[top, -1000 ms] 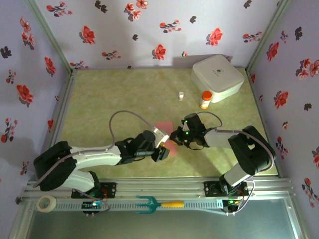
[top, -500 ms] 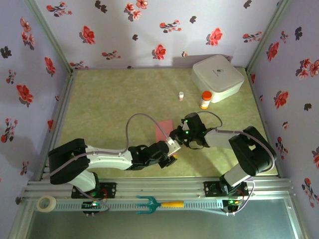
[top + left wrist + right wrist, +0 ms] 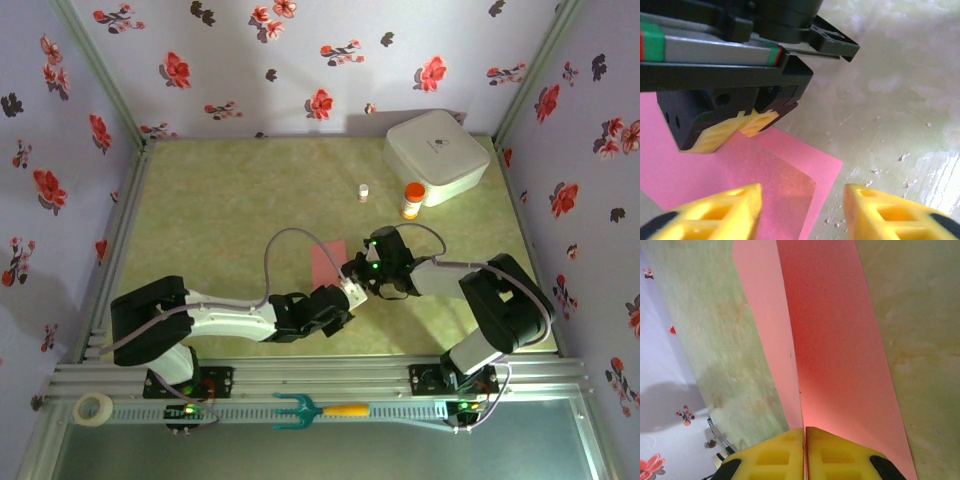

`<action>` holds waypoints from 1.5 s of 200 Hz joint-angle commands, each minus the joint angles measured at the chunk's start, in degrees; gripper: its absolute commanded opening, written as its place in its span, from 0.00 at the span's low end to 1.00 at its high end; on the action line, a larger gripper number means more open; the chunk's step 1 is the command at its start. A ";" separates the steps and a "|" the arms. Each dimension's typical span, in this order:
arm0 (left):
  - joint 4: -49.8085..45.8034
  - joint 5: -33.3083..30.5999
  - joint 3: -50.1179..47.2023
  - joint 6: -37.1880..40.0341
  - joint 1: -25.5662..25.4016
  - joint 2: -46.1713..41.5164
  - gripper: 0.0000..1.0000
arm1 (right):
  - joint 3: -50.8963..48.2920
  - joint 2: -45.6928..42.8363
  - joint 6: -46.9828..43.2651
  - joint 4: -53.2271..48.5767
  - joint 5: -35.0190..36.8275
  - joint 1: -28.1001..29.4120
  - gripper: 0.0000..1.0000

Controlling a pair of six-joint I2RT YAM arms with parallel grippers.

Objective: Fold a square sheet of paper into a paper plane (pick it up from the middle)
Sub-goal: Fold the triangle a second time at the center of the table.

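The square sheet of paper point(image 3: 328, 262) is salmon pink and lies mid-table, folded over along a crease, so two layers show point(image 3: 835, 340). It is a folded sheet, not a dart with a sharp tip. My right gripper point(image 3: 352, 271) is shut on the sheet's edge, its yellow fingertips point(image 3: 805, 440) pressed together on the crease. My left gripper point(image 3: 345, 301) hovers open just in front of it, near the sheet's near corner point(image 3: 805, 165). Its fingers point(image 3: 735, 210) stand wide apart with nothing between them. The right gripper's fingertips point(image 3: 742, 127) pinch the paper right ahead of the left gripper.
A white rounded box point(image 3: 436, 155) stands at the back right, with an orange bottle point(image 3: 411, 200) and a small white vial point(image 3: 364, 192) in front of it. A teal fork point(image 3: 320, 409) and a tape roll point(image 3: 94, 408) lie on the near rail.
My left arm has shifted slightly right and turned its open gripper, which stays just below the right gripper. The right gripper kept its hold in place.
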 commanded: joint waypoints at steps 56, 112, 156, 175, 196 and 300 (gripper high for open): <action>-0.91 -1.26 0.52 -0.80 -0.21 -0.99 0.14 | 0.33 -0.09 0.53 0.03 -0.55 -0.45 0.14; -0.45 1.48 -0.32 -2.79 0.96 -2.16 0.00 | -0.06 -0.55 0.68 0.12 -0.36 -0.54 0.14; 4.66 12.64 -4.87 -6.97 6.13 -6.52 0.00 | -0.63 -2.39 0.18 -1.61 1.22 -0.80 0.24; 8.81 20.92 -7.63 -10.70 10.25 -8.24 0.00 | -0.89 -4.82 -0.86 -4.63 3.46 -0.98 0.33; 13.68 28.28 -10.35 -14.29 14.22 -8.93 0.00 | -1.22 -8.27 -1.92 -8.45 5.87 -1.28 0.43; 18.58 33.39 -14.40 -19.27 19.85 -10.34 0.00 | -6.16 -16.10 1.55 -8.56 5.24 2.23 0.06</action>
